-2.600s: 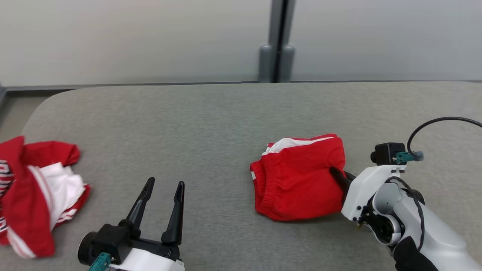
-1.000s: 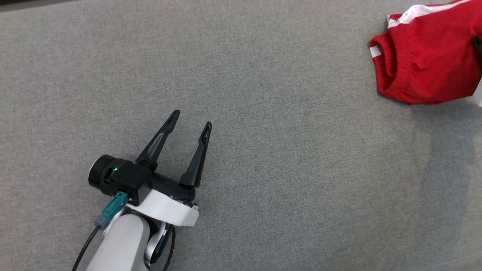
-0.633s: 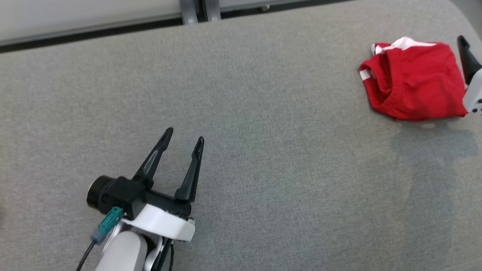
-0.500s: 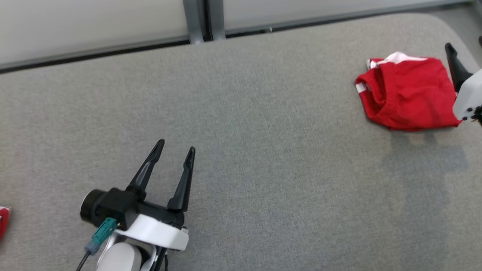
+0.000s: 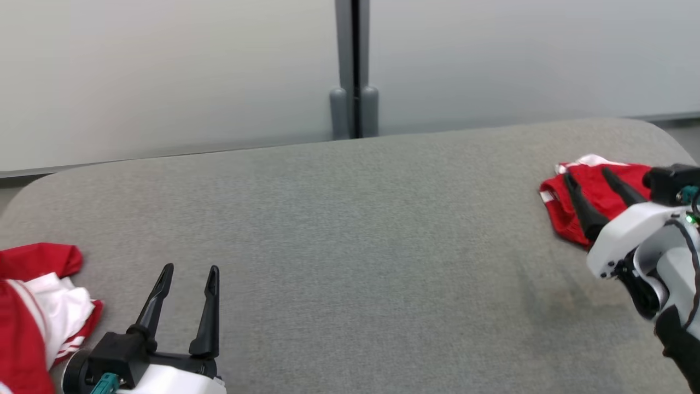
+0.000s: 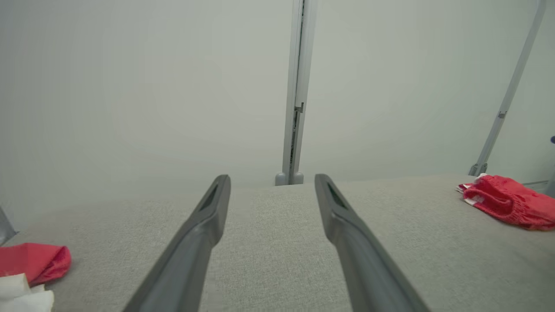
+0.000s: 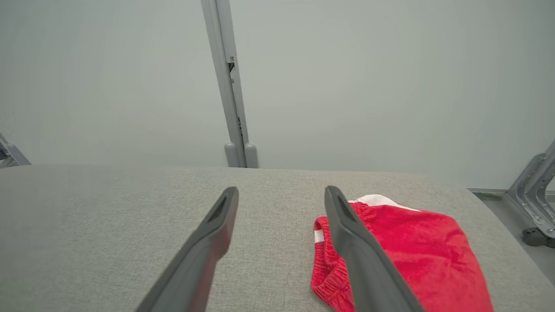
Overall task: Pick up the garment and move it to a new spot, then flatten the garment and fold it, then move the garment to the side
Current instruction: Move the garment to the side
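1. Head view: another garment (image 5: 24,323) lies crumpled at about 8 o'clock, at the left end of the grey padded table (image 5: 355,230), partly cut off by the picture's edge; the left gripper (image 5: 191,268) hovers near it at 7 o'clock, fingers spread wide and empty, pointing to 12; the right gripper (image 5: 587,173) sits at 3 o'clock, equally wide with nothing clamped, its tips over the garment, a small red bundle (image 5: 555,205), which lies folded at the table's right end, well apart from the crumpled one.
2. Left wrist view: between the wide fingers of the left gripper (image 6: 272,177) we see bare table and a grey post (image 6: 297,86) at 12 o'clock; the crumpled garment (image 6: 34,260) shows at 8 o'clock, red with a white patch, outside the fingers' line; the bundle (image 6: 507,206) lies at 3 o'clock.
3. Right wrist view: the right gripper (image 7: 282,190) stands wide; the bundle (image 7: 412,242) lies at 4 o'clock, its elastic edge behind the right-hand finger; whether they touch we cannot tell.
4. We judge the step in hand to be the last one, moving the garment to the side, since it lies folded at the right end and the right gripper has let it go; the next move calls for drawing the right gripper back from the bundle, the left one staying open and empty.
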